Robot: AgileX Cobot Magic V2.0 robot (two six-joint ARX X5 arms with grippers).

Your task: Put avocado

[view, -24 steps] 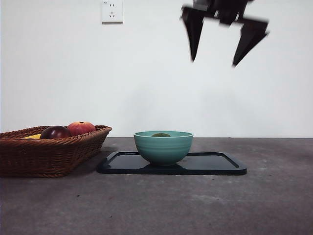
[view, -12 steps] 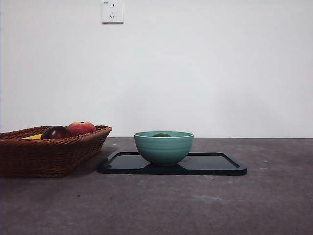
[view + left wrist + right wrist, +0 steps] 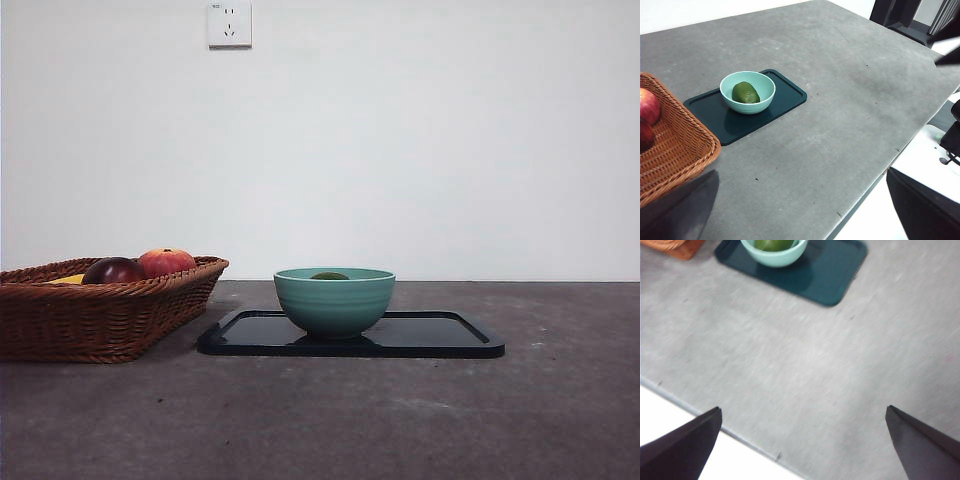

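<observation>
The front camera sits low, about level with the worktop [image 3: 420,420], facing the wall with the bowl [image 3: 334,300] near. The left wrist camera looks down from high over the left pincer [image 3: 800,210], bowl [image 3: 747,92] far ahead. The right wrist camera looks steeply down past the right pincer [image 3: 802,440]. All three share bowl [image 3: 774,252] and tray [image 3: 430,335].

Bowl [image 3: 334,300] on tray [image 3: 440,336] mid-table, open from above, basket [image 3: 100,305] just beside the tray's one end, bare table [image 3: 400,420] in front and at the other end
</observation>
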